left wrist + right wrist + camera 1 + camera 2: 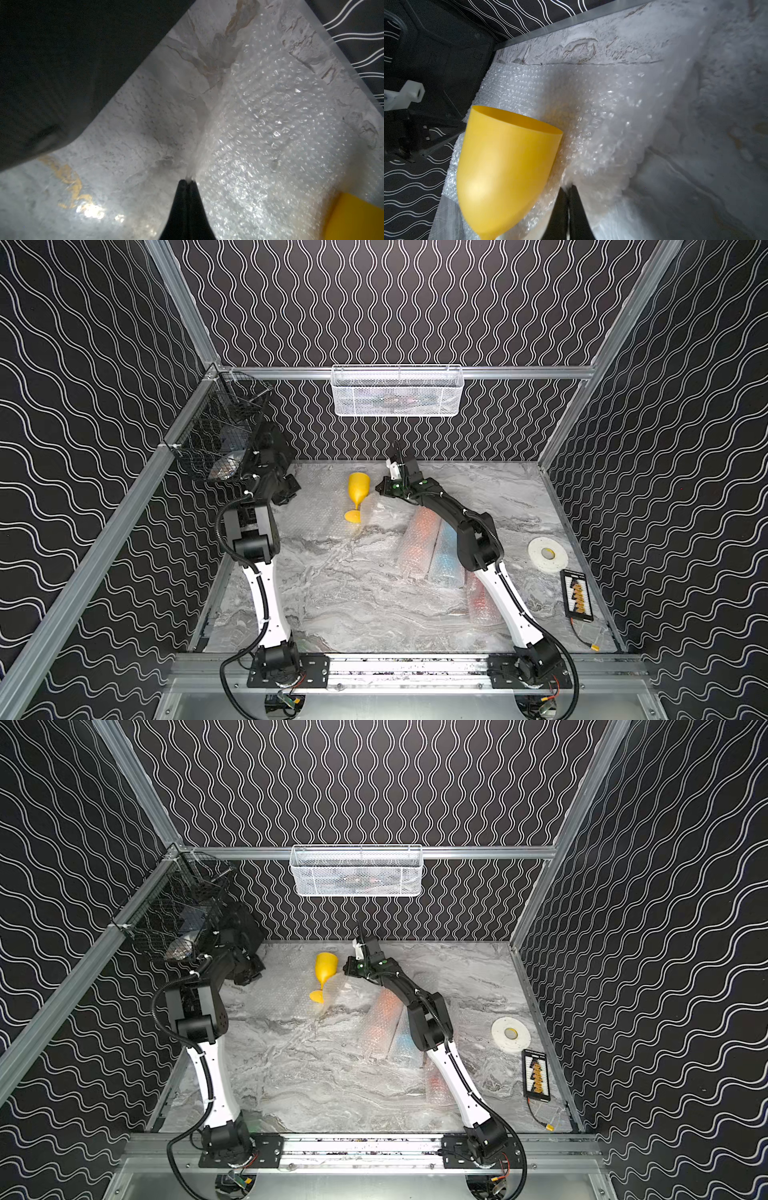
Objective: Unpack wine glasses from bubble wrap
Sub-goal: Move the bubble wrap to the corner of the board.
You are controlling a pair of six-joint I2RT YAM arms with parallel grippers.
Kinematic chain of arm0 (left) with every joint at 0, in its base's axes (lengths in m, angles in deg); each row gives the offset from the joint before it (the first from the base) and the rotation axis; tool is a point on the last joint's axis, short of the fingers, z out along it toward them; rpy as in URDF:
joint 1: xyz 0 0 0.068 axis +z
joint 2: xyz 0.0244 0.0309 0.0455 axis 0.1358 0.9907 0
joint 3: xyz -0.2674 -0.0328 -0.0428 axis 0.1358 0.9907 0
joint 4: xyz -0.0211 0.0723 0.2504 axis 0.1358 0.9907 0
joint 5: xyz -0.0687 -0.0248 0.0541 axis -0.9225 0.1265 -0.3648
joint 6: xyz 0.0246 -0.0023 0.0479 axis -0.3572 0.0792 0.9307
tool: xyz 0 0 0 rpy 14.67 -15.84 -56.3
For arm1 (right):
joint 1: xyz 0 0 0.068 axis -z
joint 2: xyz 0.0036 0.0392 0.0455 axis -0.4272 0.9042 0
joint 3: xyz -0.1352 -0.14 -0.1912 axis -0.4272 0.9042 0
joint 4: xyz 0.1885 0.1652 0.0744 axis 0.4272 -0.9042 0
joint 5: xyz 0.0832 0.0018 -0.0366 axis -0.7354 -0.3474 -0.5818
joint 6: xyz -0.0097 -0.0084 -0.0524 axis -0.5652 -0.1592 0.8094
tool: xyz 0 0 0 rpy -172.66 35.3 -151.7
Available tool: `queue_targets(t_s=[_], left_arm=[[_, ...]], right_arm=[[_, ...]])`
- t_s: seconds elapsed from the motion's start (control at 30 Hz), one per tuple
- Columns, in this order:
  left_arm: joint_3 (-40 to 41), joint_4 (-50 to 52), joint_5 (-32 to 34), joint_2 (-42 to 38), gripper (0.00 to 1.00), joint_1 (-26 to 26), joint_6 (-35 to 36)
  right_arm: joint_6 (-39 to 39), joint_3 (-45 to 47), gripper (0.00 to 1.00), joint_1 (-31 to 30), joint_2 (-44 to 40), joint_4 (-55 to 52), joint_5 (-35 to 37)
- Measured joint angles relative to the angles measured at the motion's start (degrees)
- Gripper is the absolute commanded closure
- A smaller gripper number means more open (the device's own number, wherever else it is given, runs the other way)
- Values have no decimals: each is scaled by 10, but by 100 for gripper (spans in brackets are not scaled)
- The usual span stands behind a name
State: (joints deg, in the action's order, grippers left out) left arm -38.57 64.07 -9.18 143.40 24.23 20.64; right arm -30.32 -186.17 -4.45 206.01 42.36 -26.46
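Pinching a raised fold of the clear, whitish bubble wrap sheet (270,124), the left gripper (188,182) has its black tapered fingers (180,207) pressed together on the film. The right gripper (568,188) is likewise clamped on the sheet's crinkled edge. Between the two sets of fingertips, just beside the right ones, the yellow opaque plastic goblet (506,166) rests on its side and bare, its smooth bowl rim touching the bubbled film.

Back along the right arm lie three bubble wrap tubes side by side, with orange (419,543), light blue (446,558) and red (478,597) showing through. The arm crosses over them and hides part of each. A black wire basket (220,427) hangs close beside the left arm's wrist.

Well apart from the right fingers sit a flat white tape roll (547,553) and a black tray of orange connectors (575,595). All rest on the grey veined marble tabletop (353,593).
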Motion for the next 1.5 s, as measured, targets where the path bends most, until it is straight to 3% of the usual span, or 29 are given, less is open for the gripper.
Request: queue_targets(t_s=[0.13,0.3,0.43,0.53,0.8,1.07,1.23,1.5], left_arm=[[-9,3,2,0,100,0,-1],[11,-2,-2,-14,79,-4,-1],[43,-3,2,-49,69,-5,0],[59,-9,14,-65,64,-6,1],[118,-19,26,-106,62,-10,0],[231,-36,-9,-270,62,-50,-14],[293,-38,-25,-254,62,-70,-21],[323,-54,-23,-249,62,-110,-29]], right_arm=[[-1,14,85,1,-5,12,0],[1,25,68,6,-18,10,-3],[12,47,53,13,-47,1,-5],[23,54,48,15,-69,-20,-4],[44,100,45,20,-123,-83,-5],[39,149,44,17,-145,-174,4],[46,140,44,12,-138,-219,29],[52,106,45,-9,-113,-249,61]])
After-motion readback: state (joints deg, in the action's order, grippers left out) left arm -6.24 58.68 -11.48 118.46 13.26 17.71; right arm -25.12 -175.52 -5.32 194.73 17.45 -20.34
